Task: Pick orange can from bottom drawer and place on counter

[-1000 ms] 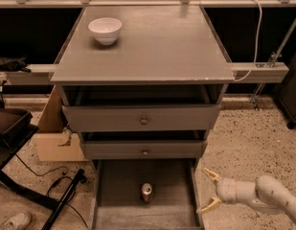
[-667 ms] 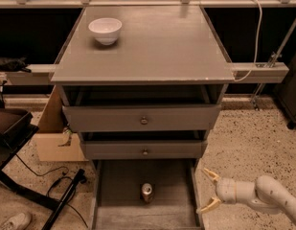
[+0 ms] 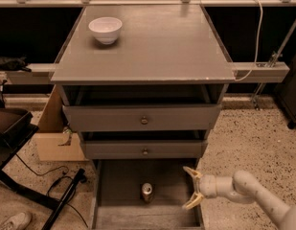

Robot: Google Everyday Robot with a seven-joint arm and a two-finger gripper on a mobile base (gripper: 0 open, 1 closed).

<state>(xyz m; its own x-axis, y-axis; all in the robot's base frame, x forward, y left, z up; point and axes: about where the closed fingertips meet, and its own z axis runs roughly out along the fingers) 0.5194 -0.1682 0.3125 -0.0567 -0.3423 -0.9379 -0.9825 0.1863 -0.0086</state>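
Observation:
The orange can (image 3: 147,192) stands upright in the middle of the open bottom drawer (image 3: 116,186), its silver top showing. My gripper (image 3: 190,188) is open at the drawer's right edge, to the right of the can and apart from it, its pale fingers pointing left. The white arm runs off to the lower right. The counter (image 3: 157,42) is the grey top of the cabinet above.
A white bowl (image 3: 105,29) sits at the counter's back left. Two knobbed grey drawers (image 3: 144,120) are pulled partly out above the bottom one. A cardboard box (image 3: 51,140), cables and a dark chair lie on the floor to the left.
The gripper has shifted slightly left toward the drawer's right edge. The can and bowl have not moved.

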